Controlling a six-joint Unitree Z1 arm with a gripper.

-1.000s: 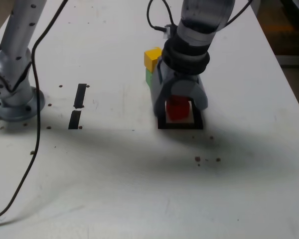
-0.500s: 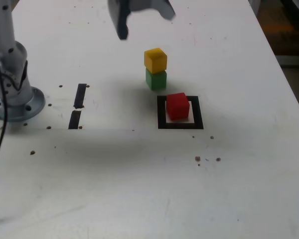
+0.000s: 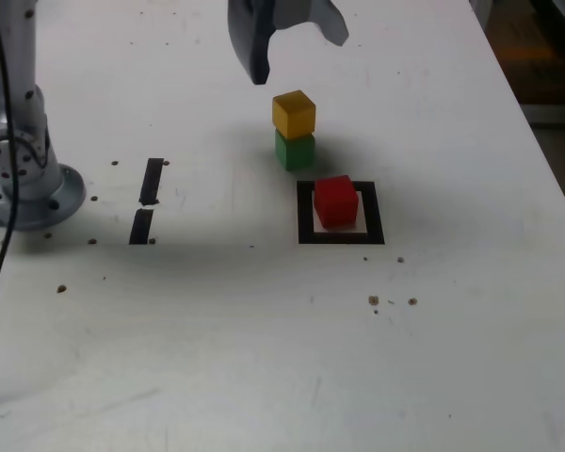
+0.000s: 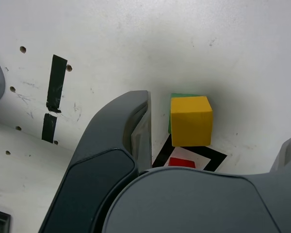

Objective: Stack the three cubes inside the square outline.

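Your gripper (image 3: 299,58) is wide open and empty, above the yellow cube (image 3: 294,114). This cube is probably light and stiff; grip its opposite side faces, above the green cube (image 3: 295,151).

End effector (image 4: 220,131) open, 2 jaws wide apart, nothing between them gripped. Yellow cube (image 4: 191,121) sits on green cube (image 4: 185,95), mostly hiding it. Red cube (image 4: 181,162) partly visible inside black square outline (image 4: 215,158), both cut off by the end effector's body. 2 black strips (image 4: 56,82) on white worktop (image 4: 102,43), near small dark holes (image 4: 23,49). Rounded grey object at frame edge, partly shown.
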